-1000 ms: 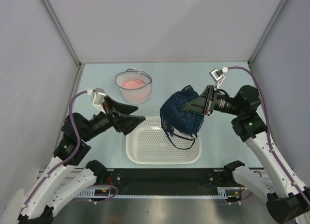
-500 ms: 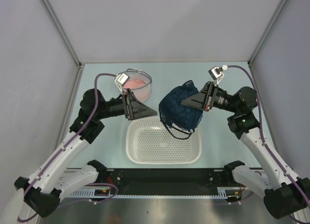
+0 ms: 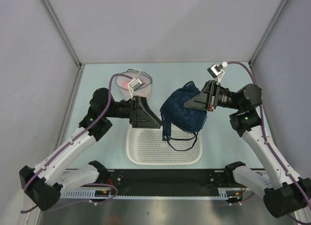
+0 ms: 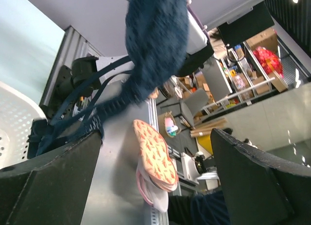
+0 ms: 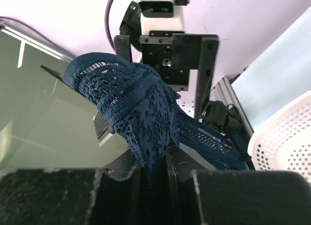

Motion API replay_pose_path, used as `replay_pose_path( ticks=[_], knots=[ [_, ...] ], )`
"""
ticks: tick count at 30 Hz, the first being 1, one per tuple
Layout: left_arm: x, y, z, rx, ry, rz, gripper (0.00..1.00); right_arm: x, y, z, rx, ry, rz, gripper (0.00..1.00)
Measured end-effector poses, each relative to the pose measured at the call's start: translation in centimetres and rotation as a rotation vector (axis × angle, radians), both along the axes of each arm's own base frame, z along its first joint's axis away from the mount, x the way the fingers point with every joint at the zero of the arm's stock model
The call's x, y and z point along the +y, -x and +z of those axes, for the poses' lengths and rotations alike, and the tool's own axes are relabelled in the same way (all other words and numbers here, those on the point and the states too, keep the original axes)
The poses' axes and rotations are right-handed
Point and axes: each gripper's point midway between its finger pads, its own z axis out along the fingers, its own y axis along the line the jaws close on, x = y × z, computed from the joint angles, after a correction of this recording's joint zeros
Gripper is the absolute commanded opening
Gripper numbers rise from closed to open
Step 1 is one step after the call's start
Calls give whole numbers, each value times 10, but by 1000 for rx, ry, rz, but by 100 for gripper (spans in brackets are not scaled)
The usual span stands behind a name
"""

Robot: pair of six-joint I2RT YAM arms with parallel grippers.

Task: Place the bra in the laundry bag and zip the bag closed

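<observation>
The bra (image 3: 182,111) is navy lace. My right gripper (image 3: 195,103) is shut on it and holds it in the air above the white basket, with the straps (image 3: 181,140) hanging over it. In the right wrist view the lace (image 5: 131,103) is pinched between the closed fingers of the gripper (image 5: 153,159). My left gripper (image 3: 154,119) is open and empty, pointing right, just left of the bra. In the left wrist view the bra (image 4: 155,40) hangs ahead of the wide-open gripper (image 4: 156,137). The laundry bag (image 3: 147,88), a white mesh pouch with something pink inside, stands at the back, partly hidden by my left wrist.
A white perforated plastic basket (image 3: 146,154) lies at the near middle under the bra; it also shows in the left wrist view (image 4: 9,123) and the right wrist view (image 5: 286,137). Grey walls enclose the table on three sides.
My left arm has moved a little to the right, in front of the laundry bag and close to the bra. My right gripper has raised the bra slightly.
</observation>
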Motion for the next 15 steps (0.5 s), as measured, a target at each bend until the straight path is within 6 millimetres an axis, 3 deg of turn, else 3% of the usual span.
replay_pose_path(
  ticks=[5,15],
  knots=[
    [-17,1,-5,16,-13,-68,100,7,7,0,20,-1,55,13],
    [-20,9,8,-51,19,-132,100,27,19,-12,61,23,162,13]
  ],
)
